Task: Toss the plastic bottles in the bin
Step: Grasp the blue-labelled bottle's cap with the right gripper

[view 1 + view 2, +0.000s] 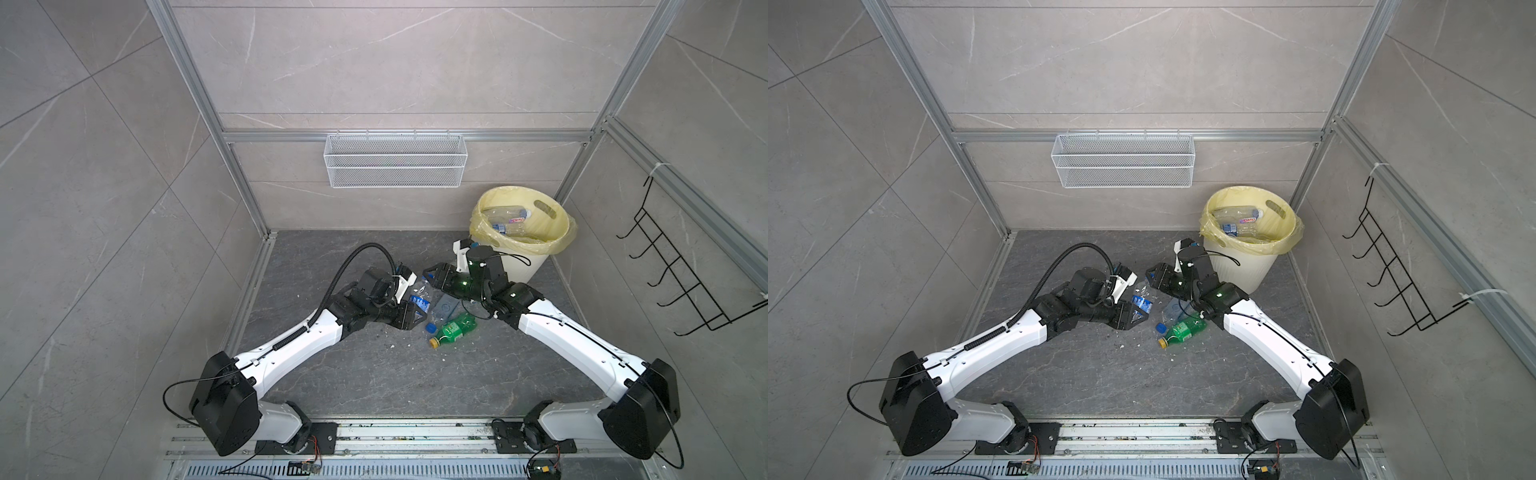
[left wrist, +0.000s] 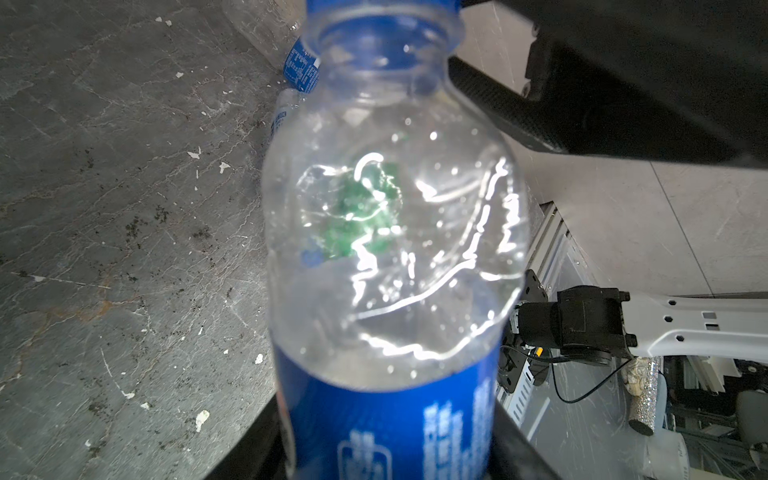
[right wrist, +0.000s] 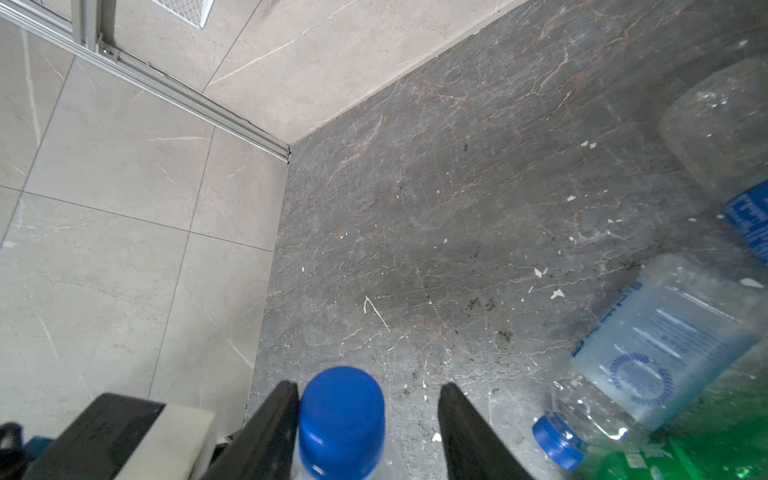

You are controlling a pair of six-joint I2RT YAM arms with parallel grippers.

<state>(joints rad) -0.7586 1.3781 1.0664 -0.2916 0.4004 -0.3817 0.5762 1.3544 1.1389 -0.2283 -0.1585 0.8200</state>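
My left gripper (image 1: 417, 311) is shut on the blue label of a clear bottle (image 1: 420, 300) and holds it off the dark floor. In the left wrist view that bottle (image 2: 390, 249) fills the middle, with a jaw on each side of the label. My right gripper (image 3: 368, 395) is at the bottle's blue cap (image 3: 340, 415). One finger rests against the cap and a gap shows to the other; the bottle body there is cut off. A green bottle (image 1: 455, 328), a flattened clear bottle (image 1: 446, 307) and another clear one (image 3: 723, 137) lie below. The bin (image 1: 519, 266) stands at the back right, with bottles inside.
A white wire mesh basket (image 1: 395, 160) hangs on the back wall. A black wire rack (image 1: 673, 270) sticks out from the right wall. Aluminium frame rails edge the floor on the left and right. White specks litter the floor.
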